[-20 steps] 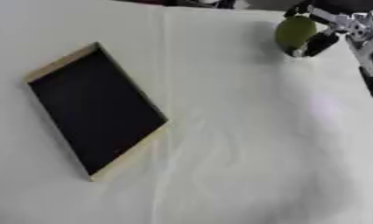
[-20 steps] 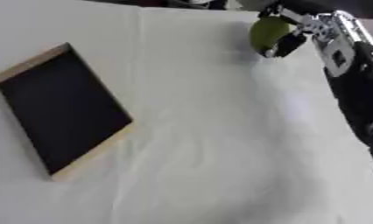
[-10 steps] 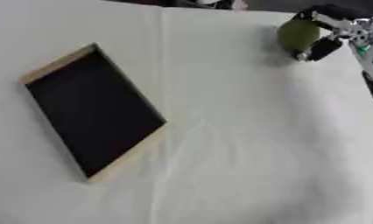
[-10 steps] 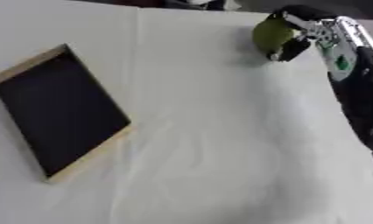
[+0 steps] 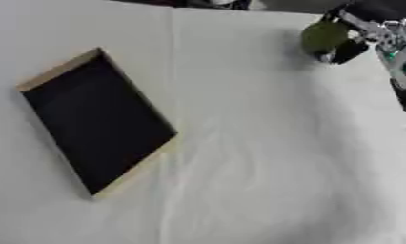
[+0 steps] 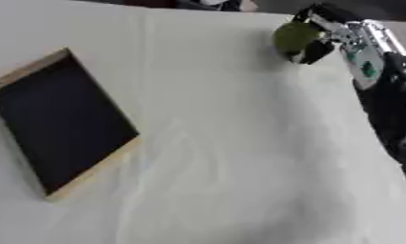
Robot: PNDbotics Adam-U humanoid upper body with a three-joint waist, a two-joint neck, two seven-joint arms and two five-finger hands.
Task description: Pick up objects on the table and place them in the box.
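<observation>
At the far right of the table, a round olive-green object is held in my right hand, whose fingers and thumb curl round it just above the cloth. The right forearm runs down the right edge of both views. A shallow box with a black inside and a pale wooden rim lies tilted on the left side of the table, well apart from the hand. My left hand shows in neither view.
A white cloth with soft creases covers the table. The table's far edge runs along the top, with dark shapes beyond it.
The right hand with the green object has stayed near the far right corner, shifting only slightly. The whole picture has shifted a little, so the camera moved.
</observation>
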